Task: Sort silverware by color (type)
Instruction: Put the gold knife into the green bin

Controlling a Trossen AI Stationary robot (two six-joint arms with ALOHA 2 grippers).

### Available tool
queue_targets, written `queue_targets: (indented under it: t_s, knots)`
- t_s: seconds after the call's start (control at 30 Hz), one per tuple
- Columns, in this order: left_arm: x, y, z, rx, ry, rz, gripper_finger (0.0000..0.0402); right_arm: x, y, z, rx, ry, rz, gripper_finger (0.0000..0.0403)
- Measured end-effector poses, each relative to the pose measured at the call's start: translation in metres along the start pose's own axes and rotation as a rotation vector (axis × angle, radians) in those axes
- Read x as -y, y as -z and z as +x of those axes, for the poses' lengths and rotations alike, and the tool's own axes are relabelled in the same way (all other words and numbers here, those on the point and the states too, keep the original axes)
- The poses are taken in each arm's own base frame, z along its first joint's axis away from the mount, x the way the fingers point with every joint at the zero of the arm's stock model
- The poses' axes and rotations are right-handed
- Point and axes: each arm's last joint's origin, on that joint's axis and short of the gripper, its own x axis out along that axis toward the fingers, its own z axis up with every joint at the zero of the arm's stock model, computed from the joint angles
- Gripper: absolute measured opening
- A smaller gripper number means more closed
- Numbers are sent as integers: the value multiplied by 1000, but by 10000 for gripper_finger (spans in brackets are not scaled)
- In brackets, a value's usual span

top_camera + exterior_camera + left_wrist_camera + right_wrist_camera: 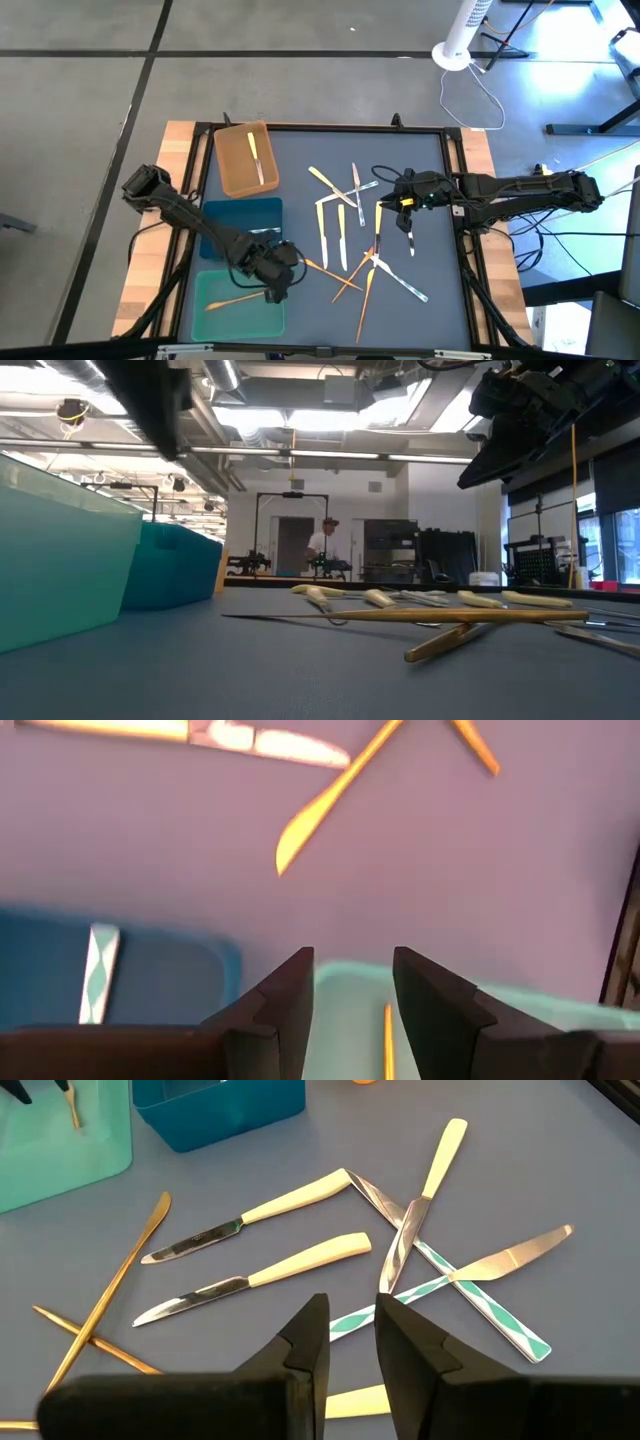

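Left gripper (pixel 277 292): over the teal tray (pixel 215 322), jaws parted, holding nothing; 1 orange-gold utensil (pixel 238 299) lies in the tray just below them.
Blue tray (pixel 240 215): 1 silver-grey piece (pixel 97 972) inside.
Brown tray (pixel 232 172): 1 yellow-handled knife (pixel 254 156).
Silverware (pixel 345 225): scattered mid-desk, right of the trays; yellow-handled knives mostly lie lengthwise front to back, orange-gold pieces crossed nearer the left arm.
Right gripper (pixel 404 212): hovers over the pile's right edge, jaws narrow and empty; a yellow-handled knife (pixel 252 1279) lies just ahead, its long axis across the jaws' gap, likely this arm's next pick.
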Motion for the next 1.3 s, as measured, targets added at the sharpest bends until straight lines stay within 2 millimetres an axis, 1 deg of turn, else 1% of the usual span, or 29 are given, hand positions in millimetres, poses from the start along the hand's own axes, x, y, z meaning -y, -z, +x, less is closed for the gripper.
queue_targets:
  t_s: [0.37, 0.77, 1.03, 1.3]
  knots:
    - [-11, -30, 5, 134, 58, 118, 133, 0, 0, 0, 0, 0, 0, 72]
    - [-14, -57, 3, 329, 115, 245, 133, 0, 0, 0, 0, 0, 0, 72]
    - [-13, -67, 0, 433, 140, 294, 133, 0, 0, 0, 0, 0, 0, 72]
    - [-11, -69, -1, 458, 148, 299, 133, 0, 0, 0, 0, 0, 0, 72]
